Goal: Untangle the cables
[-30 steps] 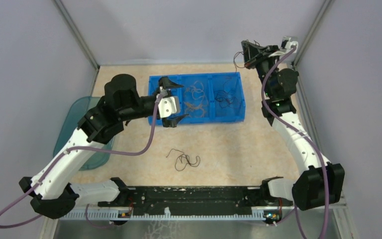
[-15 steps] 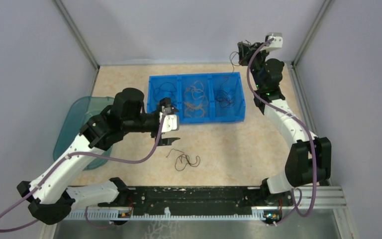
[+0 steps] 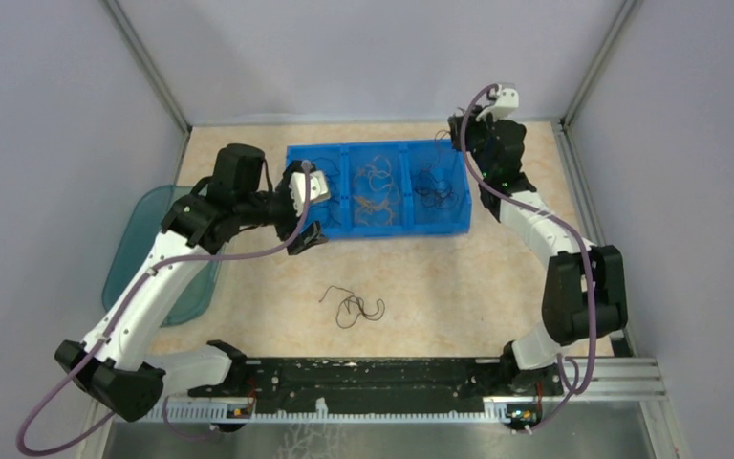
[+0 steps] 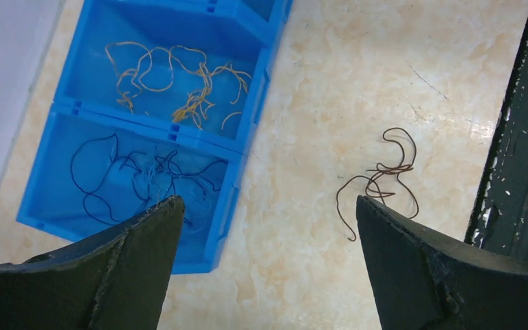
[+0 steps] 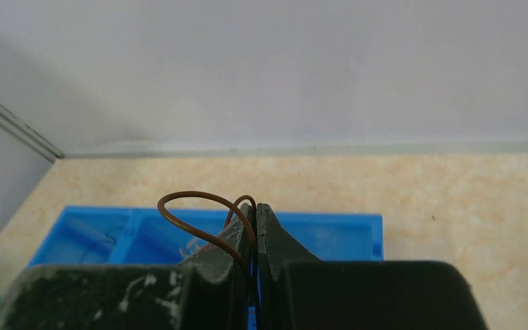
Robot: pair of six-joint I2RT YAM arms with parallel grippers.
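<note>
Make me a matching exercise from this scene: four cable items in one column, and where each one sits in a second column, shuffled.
Column one
1. orange cables
2. blue cables
3. loose brown tangle
4. brown loop

Column two
A. pinched in the shut right gripper
B. on the bare table, on the near side of the blue tray
C. the tray's middle compartment
D. the tray's left-end compartment

Pairs: 1-C, 2-D, 3-B, 4-A
</note>
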